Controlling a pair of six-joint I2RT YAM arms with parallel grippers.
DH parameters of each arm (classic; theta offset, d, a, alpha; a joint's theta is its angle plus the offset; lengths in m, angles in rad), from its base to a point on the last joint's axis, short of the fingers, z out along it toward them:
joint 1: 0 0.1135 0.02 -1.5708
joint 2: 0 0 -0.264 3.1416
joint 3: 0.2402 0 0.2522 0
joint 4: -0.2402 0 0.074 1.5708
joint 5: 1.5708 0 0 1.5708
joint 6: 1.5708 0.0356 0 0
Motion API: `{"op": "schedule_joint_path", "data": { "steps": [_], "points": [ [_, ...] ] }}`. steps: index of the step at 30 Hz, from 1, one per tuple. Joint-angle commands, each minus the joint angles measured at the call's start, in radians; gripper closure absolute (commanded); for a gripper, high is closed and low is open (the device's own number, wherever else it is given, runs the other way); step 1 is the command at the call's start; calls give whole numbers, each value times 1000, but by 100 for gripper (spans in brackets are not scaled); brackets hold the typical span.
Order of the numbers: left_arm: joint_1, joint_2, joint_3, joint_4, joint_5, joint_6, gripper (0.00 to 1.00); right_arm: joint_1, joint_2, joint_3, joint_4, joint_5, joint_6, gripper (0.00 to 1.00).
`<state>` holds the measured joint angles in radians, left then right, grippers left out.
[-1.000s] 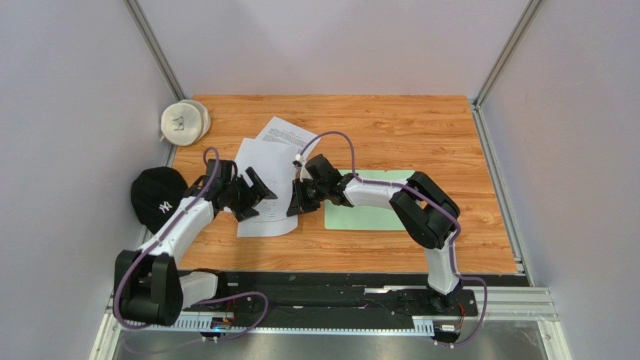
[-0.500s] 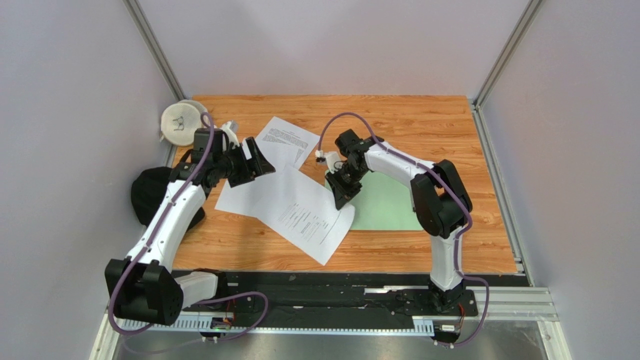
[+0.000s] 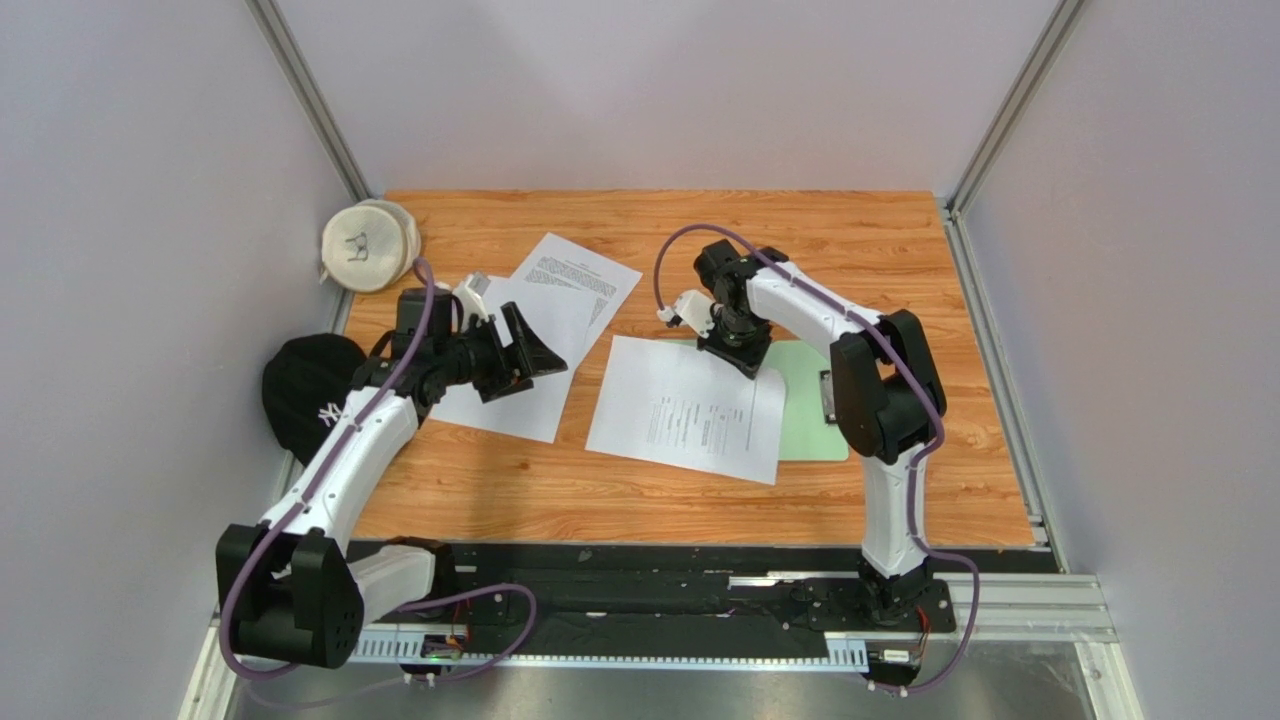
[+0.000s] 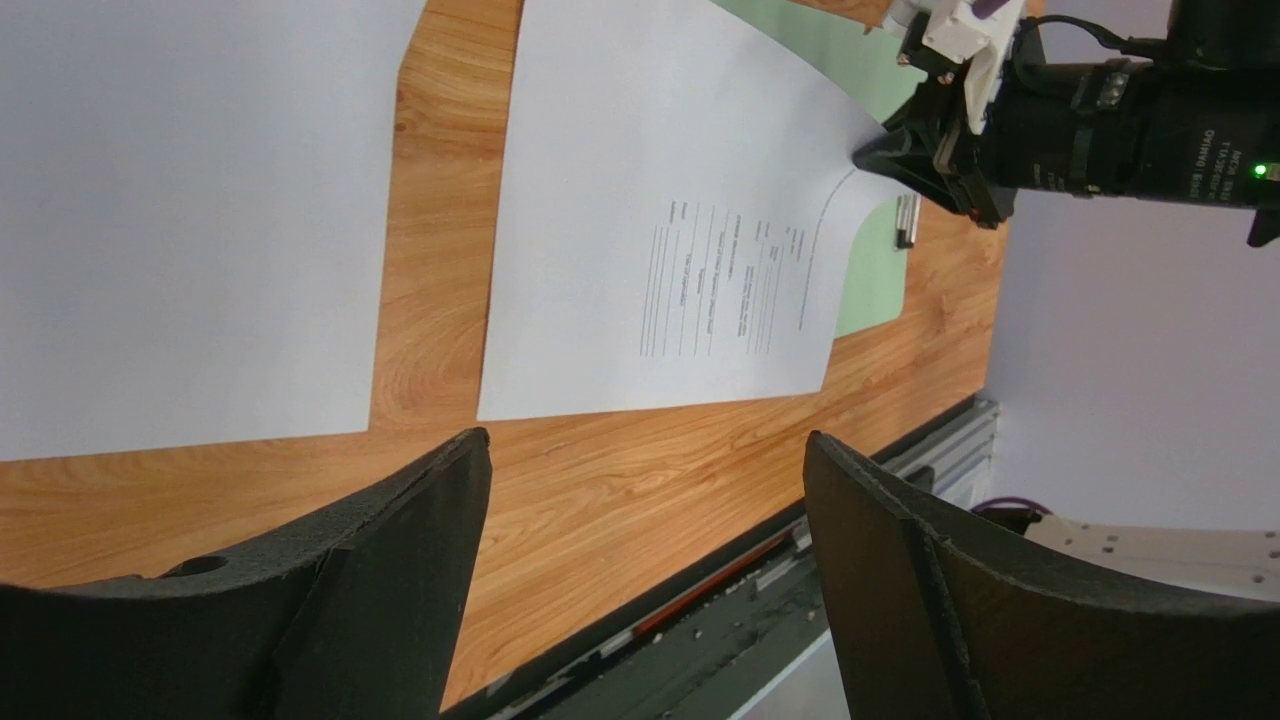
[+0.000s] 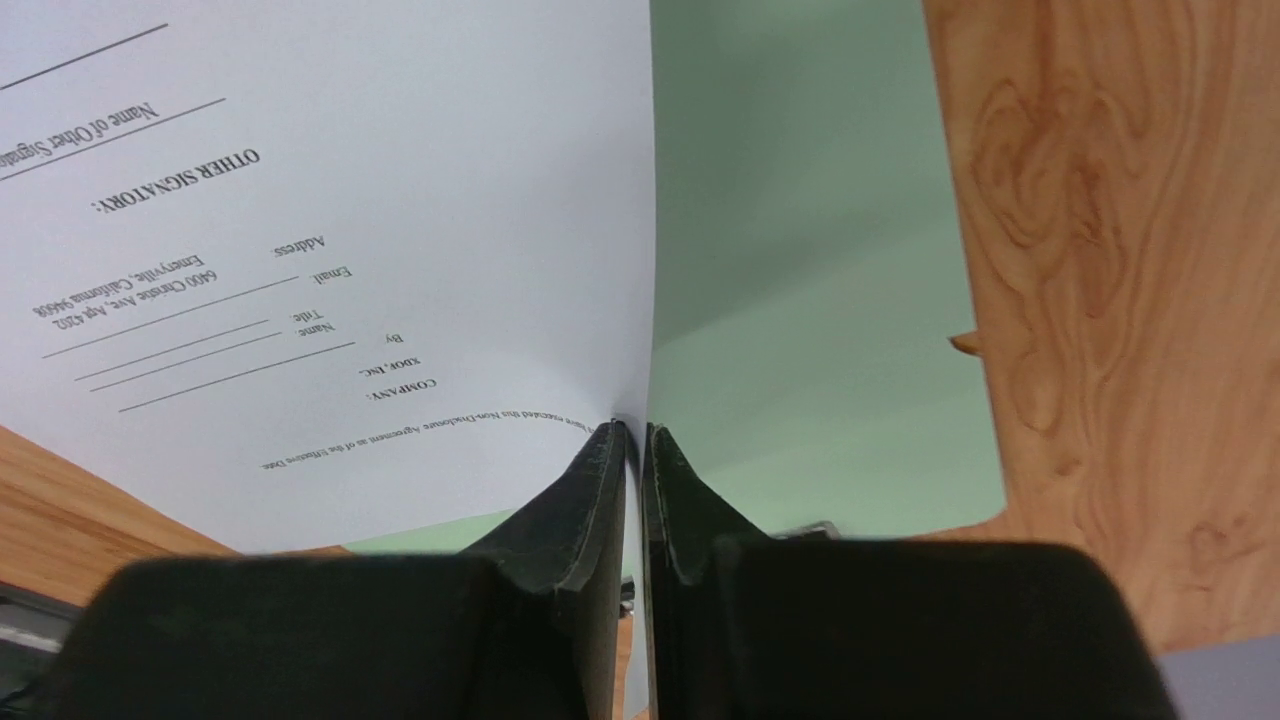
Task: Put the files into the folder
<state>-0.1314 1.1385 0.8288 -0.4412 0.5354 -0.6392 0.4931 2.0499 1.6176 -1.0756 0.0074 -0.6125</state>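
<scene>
My right gripper (image 3: 739, 348) is shut on the far edge of a printed white sheet (image 3: 684, 408), pinching it between the fingers (image 5: 594, 495). The sheet lies partly over the pale green folder (image 3: 809, 435), whose small metal clip (image 3: 825, 393) shows at its right end. In the right wrist view the sheet (image 5: 346, 255) curls up beside the green folder (image 5: 812, 255). Two more white sheets lie to the left, one blank-side-up (image 3: 519, 360) and one printed (image 3: 579, 278). My left gripper (image 3: 529, 353) is open and empty above the left sheet (image 4: 181, 210).
A black cap (image 3: 308, 390) lies at the table's left edge. A round cream pouch (image 3: 365, 245) sits at the far left corner. The black rail (image 3: 676, 570) runs along the near edge.
My right gripper has dragged the printed sheet right and back, onto the green folder. My left gripper has moved up over the left sheets.
</scene>
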Motion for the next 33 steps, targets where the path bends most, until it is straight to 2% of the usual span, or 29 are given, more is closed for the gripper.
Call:
{"op": "schedule_joint_path", "data": {
  "steps": [1,3,8,9,10,11,12,14,15,18,20,22,23,24,25,26,27,29,30,32,33],
  "points": [
    [-26,12,-14,117,89,-56,16,-30,16,59,28,121,-177,88],
    [-60,36,-2,116,89,-54,16,-36,41,94,25,135,-188,88],
    [-125,82,16,154,72,-69,14,-39,58,119,89,187,-214,76],
    [-132,93,18,162,69,-74,14,-41,55,128,107,189,-201,67],
    [-151,104,26,180,66,-80,14,-41,52,139,124,197,-182,54],
    [-160,128,33,186,66,-89,14,-41,46,143,147,206,-146,46],
    [-171,142,41,190,67,-93,14,-42,36,145,170,222,-118,41],
    [-209,173,65,211,58,-100,14,-44,3,162,165,227,-57,37],
    [-220,184,73,213,52,-103,14,-44,-14,160,161,221,-37,1],
    [-257,231,96,233,22,-125,14,-44,-112,107,193,247,18,0],
    [-281,277,124,234,-4,-135,15,-48,-158,94,226,334,72,0],
    [-324,332,191,176,-49,-117,15,-68,-168,105,244,472,324,0],
    [-341,360,231,124,-136,-82,15,-82,-165,140,171,503,405,0],
    [-359,388,275,67,-181,-64,15,-118,-168,140,130,475,565,0],
    [-393,450,358,-27,-222,-48,16,-143,-177,118,106,415,607,0],
    [-405,478,392,-69,-292,-33,17,-168,-235,69,155,291,647,0],
    [-418,503,421,-98,-322,-28,18,-215,-264,-61,195,246,681,0],
    [-433,547,469,-145,-373,-19,18,-272,-360,-172,307,112,747,0],
    [-433,552,471,-149,-390,-17,20,-280,-391,-280,343,76,766,0],
    [-433,557,466,-151,-437,2,20,-286,-437,-367,442,27,804,7],
    [-433,558,463,-152,-454,13,21,-287,-471,-430,465,11,818,14]
  ]
}}
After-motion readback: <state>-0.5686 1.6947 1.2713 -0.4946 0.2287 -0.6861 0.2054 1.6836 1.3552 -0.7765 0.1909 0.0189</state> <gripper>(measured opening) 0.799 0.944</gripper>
